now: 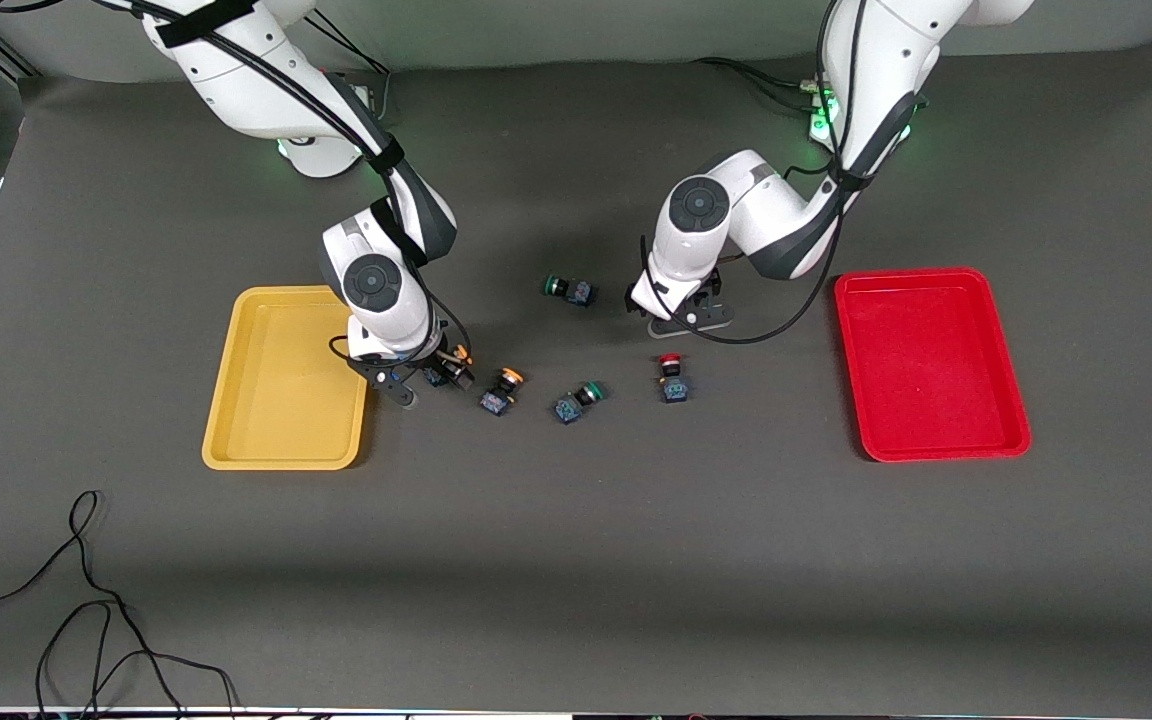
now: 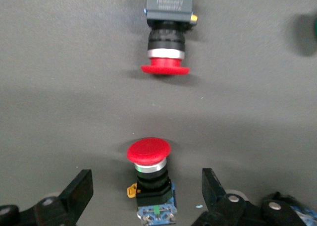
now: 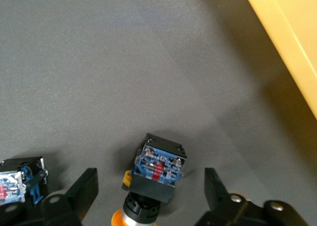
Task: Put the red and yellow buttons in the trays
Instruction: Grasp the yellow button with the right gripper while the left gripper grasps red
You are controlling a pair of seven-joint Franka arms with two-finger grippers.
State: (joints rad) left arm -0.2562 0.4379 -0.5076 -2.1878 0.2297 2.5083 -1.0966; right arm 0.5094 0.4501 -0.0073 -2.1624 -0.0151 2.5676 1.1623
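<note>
Right gripper (image 1: pixel 433 378) hangs spread around a yellow button (image 3: pixel 157 172) on the bench (image 1: pixel 576 560) beside the yellow tray (image 1: pixel 236 400). Left gripper (image 2: pixel 146 198) hangs spread around a red button (image 2: pixel 150 179). Buttons look light, rigid, slick-capped — grip the blocky bodies.

No text, brand or number can be read here. The red button (image 2: pixel 166 25) in the left wrist view has pale printing on its dark body, but the letters are too blurred to make out. The yellow button (image 3: pixel 157 169) in the right wrist view shows only red and white marks, no letters
</note>
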